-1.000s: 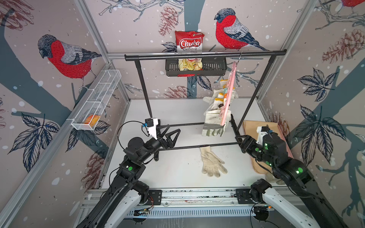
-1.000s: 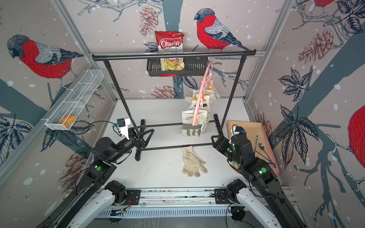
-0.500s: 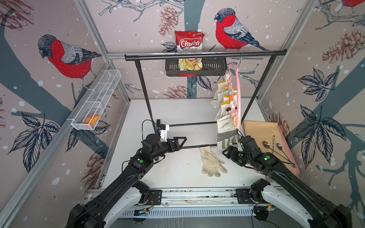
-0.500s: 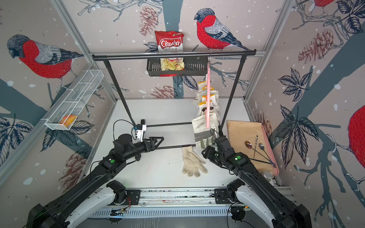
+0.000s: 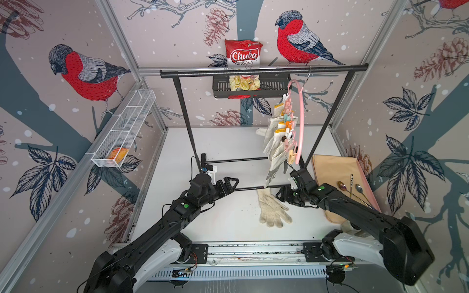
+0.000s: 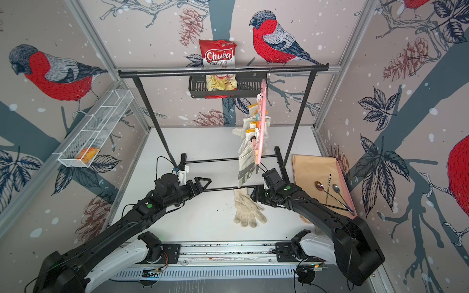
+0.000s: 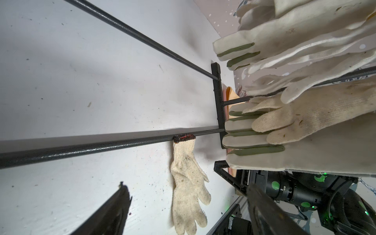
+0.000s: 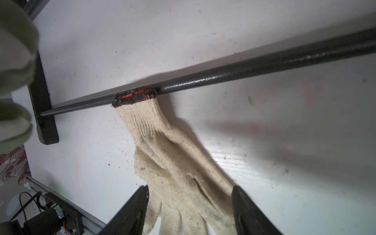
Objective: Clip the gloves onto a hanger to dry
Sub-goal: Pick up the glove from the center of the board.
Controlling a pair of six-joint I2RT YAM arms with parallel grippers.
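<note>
Evidently poised for a pickup, the right jaws hover spread astride the unhung knit glove [image 5: 272, 210] at lower centre on the counter [image 5: 228, 142], left jaws spread and empty, free to work the clothespins [image 5: 288, 123] on the glove-laden pink hanger [image 5: 301, 121] dangling upper right.

Enclosure walls [image 5: 162, 33]: pale pink-grey wallpaper printed with red-breasted bullfinches [image 5: 298, 38], pine cones, dark leaves and grey-blue branches. Silver aluminium frame posts [image 5: 119, 38] run up the corners. White tabletop [image 5: 223, 142], flecked with dirt, evenly lit. Black metal garment rack [image 5: 198, 74] stands across it. White wire-mesh shelf [image 5: 127, 121] on the left wall; black slotted basket [image 5: 220, 87] on the back wall.
</note>
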